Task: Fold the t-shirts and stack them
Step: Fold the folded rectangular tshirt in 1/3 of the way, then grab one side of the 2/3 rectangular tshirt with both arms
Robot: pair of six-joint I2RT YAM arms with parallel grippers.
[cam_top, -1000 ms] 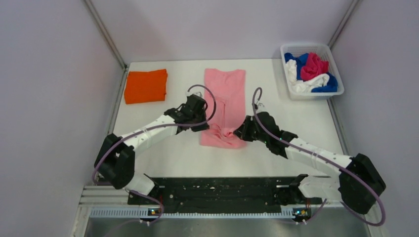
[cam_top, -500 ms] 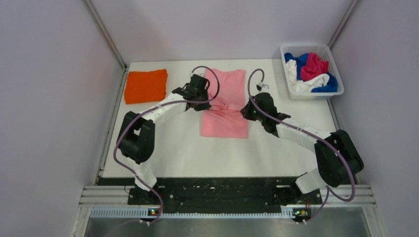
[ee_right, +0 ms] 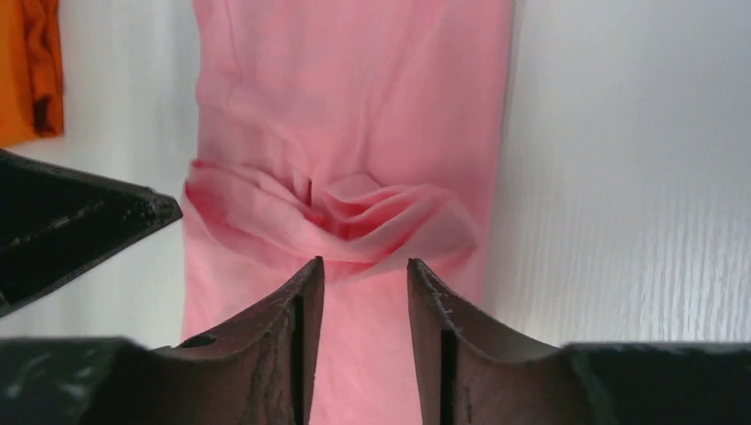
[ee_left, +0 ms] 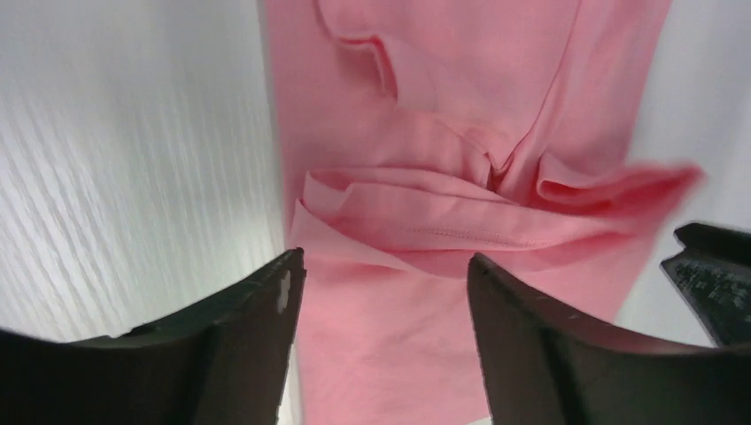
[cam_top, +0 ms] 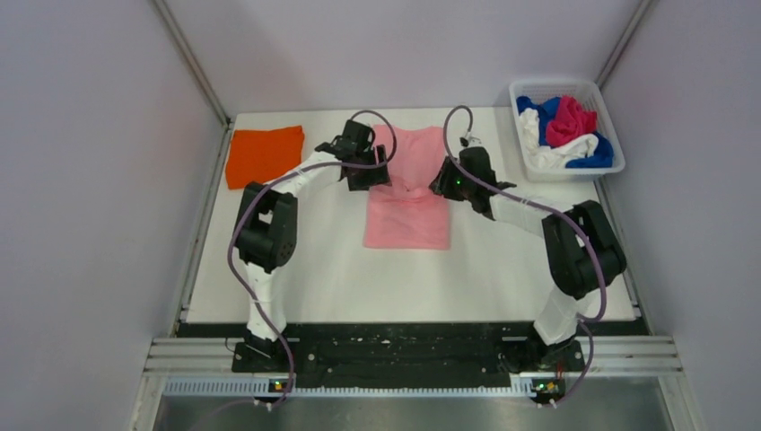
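The light pink t-shirt [cam_top: 408,220] lies lengthwise at the table's middle, its near half folded over toward the far end. The folded-over hem [ee_left: 443,226] sits bunched and wrinkled across the shirt's middle [ee_right: 354,212]. My left gripper [cam_top: 370,171] hangs over the shirt's left edge, jaws wide open [ee_left: 385,257] and empty. At the shirt's right edge my right gripper [cam_top: 441,182] is open with a narrower gap [ee_right: 365,261], holding nothing. A folded orange t-shirt [cam_top: 264,155] lies at the far left. Blue, white and magenta t-shirts [cam_top: 567,126] are heaped in the basket.
The white basket [cam_top: 574,173] stands at the far right corner against the wall. Grey walls close in the table's left, far and right sides. Bare white tabletop [cam_top: 314,269] lies between the pink shirt and the arm bases.
Both grippers carried the pink shirt's near hem toward the far end, folding it over. They were shut on the cloth and have now opened and let it drop.
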